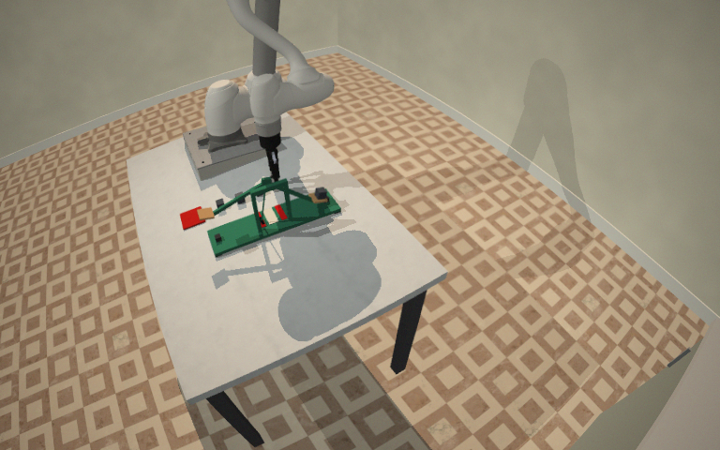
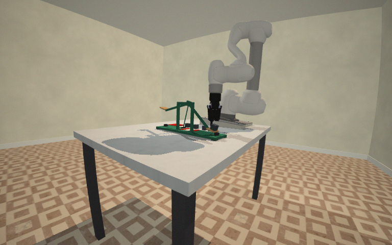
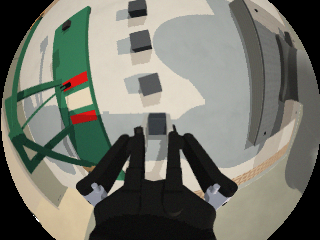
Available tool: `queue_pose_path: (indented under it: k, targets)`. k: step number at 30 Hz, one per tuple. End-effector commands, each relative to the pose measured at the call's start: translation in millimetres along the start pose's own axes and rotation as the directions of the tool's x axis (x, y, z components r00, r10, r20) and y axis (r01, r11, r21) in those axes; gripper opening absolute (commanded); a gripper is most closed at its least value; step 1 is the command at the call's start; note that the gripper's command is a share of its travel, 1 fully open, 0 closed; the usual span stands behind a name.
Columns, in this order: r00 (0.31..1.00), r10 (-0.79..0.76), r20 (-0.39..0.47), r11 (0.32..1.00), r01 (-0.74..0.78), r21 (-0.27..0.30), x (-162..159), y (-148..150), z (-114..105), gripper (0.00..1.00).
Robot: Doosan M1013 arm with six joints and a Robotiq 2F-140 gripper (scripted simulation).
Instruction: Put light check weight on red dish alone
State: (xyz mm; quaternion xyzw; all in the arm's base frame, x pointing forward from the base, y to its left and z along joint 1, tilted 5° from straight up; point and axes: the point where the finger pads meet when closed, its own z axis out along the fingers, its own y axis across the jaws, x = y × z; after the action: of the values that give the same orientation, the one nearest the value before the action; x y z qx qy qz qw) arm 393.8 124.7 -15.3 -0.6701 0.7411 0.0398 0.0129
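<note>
The green rocker balance (image 1: 273,215) stands mid-table, tilted. Its right pan (image 1: 318,199) is down and carries one dark weight (image 1: 320,191). Its left pan (image 1: 205,213) is up and empty. The pointer (image 1: 260,215) hangs over a red field beside the white one (image 1: 271,215). The flat red dish (image 1: 189,217) lies right side up, left of the balance, with nothing on it. A row of dark weights (image 3: 140,40) lies on the table behind the balance. My gripper (image 3: 157,120) points straight down at the near end of that row, with its fingers open above the end weight (image 3: 158,123).
The robot's base plate (image 1: 228,151) sits at the table's back edge, close behind the gripper. The balance frame's top (image 1: 273,183) rises just in front of the gripper. Small dark stops (image 1: 220,239) sit on the green base.
</note>
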Motion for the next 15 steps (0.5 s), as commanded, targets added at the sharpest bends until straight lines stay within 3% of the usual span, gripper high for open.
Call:
queue_pose_path:
  k: [1,8,15]
  targets:
    - [1.0,0.0,0.0,1.0,0.0,0.0,0.0,0.0,0.0,0.24]
    - [1.0,0.0,0.0,1.0,0.0,0.0,0.0,0.0,0.0,0.24]
    - [1.0,0.0,0.0,1.0,0.0,0.0,0.0,0.0,0.0,0.31]
